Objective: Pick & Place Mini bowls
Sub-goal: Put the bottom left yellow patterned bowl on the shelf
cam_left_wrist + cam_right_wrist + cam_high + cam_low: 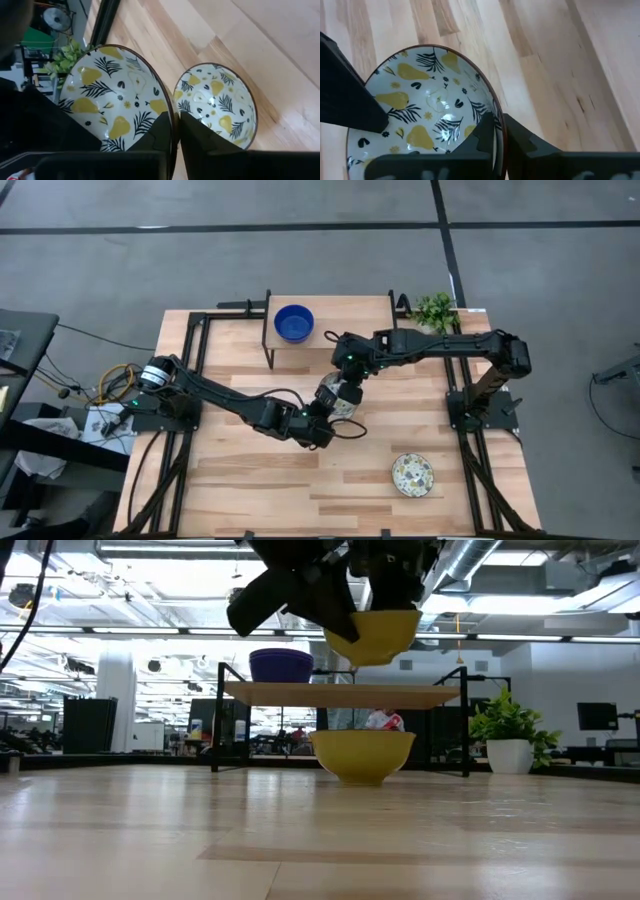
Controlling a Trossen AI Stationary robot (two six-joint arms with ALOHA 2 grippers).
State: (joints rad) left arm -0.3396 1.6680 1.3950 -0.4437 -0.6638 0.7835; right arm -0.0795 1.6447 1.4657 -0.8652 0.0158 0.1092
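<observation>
A pear-patterned mini bowl point(375, 635), yellow outside, hangs above the table's middle, and both grippers are shut on its rim. My left gripper point(175, 137) comes from the near left and my right gripper point(499, 137) from the far right; they meet over the table's middle point(335, 395). A second pear-patterned bowl point(216, 106) stands on its base on the table below point(362, 755). A blue bowl point(293, 322) rests on the raised shelf. A speckled white bowl point(412, 475) sits at the near right. My left gripper pinches the held bowl's rim point(173, 117), one finger inside the bowl and one outside. The fingers slant down from the table's near left. The bowl is lifted clear of the table. My right gripper pinches the same bowl's rim point(498, 117) at another spot, one finger inside and one outside. The fingers point steeply down from the far side. The bowl hangs clear, its opening up.
A low wooden shelf point(340, 695) on a black frame stands at the far edge. A small green plant point(435, 310) in a white pot is at the far right. Bare wood lies toward the near edge and the near left.
</observation>
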